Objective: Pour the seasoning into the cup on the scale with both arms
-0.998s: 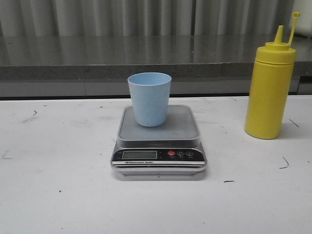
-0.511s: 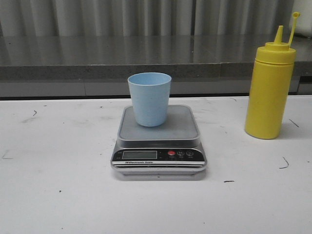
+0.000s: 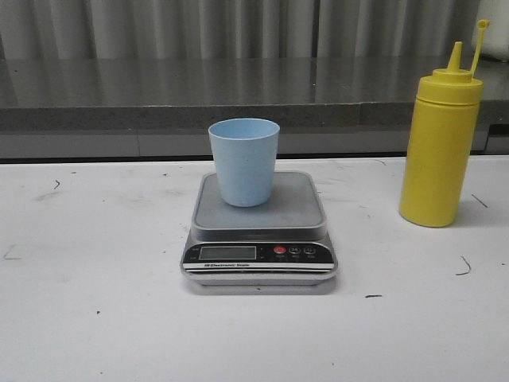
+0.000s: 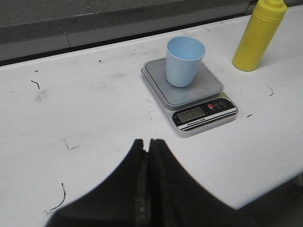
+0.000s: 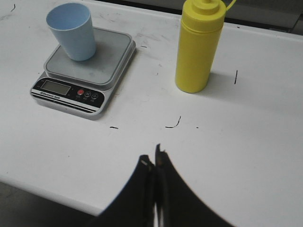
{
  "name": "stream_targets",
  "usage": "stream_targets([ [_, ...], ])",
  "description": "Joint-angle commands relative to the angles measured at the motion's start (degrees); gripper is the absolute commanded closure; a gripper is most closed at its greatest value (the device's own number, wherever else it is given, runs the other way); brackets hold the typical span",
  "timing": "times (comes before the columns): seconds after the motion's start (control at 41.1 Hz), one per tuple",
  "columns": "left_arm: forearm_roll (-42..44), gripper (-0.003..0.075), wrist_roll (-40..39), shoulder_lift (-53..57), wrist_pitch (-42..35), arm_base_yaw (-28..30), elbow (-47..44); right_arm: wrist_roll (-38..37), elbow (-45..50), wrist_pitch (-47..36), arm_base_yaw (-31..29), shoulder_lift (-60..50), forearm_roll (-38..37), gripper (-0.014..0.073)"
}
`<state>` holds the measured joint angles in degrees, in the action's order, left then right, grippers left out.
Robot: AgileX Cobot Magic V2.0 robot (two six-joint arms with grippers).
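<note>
Upright, pale blue cup on scale

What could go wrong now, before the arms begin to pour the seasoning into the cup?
1. The seasoning bottle is tall and narrow, so a sideways push while it is grasped might tip it over.
2. The cup stands loose and looks light, toward the rear of the scale platform; a bump could slide it off.
3. Both the left gripper and the right gripper are shut and must open before any grasp.

Pale blue cup upright on scale — yellow seasoning standing apart
</note>
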<state>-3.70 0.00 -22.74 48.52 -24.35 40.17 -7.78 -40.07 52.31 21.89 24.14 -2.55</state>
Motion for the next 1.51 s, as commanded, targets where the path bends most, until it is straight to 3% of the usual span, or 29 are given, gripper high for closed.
stream_targets([
  [0.0, -0.34, 0.074, -0.84, -0.25, -4.95, 0.08, 1.25, 0.66, -1.24, -4.04, 0.13, 0.32, -0.2, 0.0662],
  [0.073, -0.34, 0.074, -0.84, 1.29, -7.26, 0.23, -0.64, 0.66, -1.24, -3.99, 0.13, 0.32, -0.2, 0.0662],
  [0.219, -1.23, 0.074, -0.84, 6.62, -14.24, 6.21, -7.26, 0.66, -1.24, -4.0, 0.13, 0.32, -0.34, 0.0662],
  [0.511, -2.63, 0.074, -0.84, 19.98, -36.34, 19.36, -30.11, 0.66, -1.24, -4.0, 0.13, 0.32, -0.34, 0.0662],
  [0.828, -3.26, 0.074, -0.84, 24.04, -49.41, 21.06, -41.91, 0.66, -1.24, -3.69, 0.13, 0.37, -0.34, 0.0662],
  [1.217, -3.04, 0.074, -0.97, 24.04, -49.11, 20.96, -41.85, 0.66, -1.24, -3.56, 0.13, 0.37, -0.34, 0.0662],
  [1.485, 4.65, 0.074, -8.53, 24.04, -49.13, 20.96, -41.85, 0.66, -1.24, -3.56, 0.13, 0.37, -0.34, 0.0662],
])
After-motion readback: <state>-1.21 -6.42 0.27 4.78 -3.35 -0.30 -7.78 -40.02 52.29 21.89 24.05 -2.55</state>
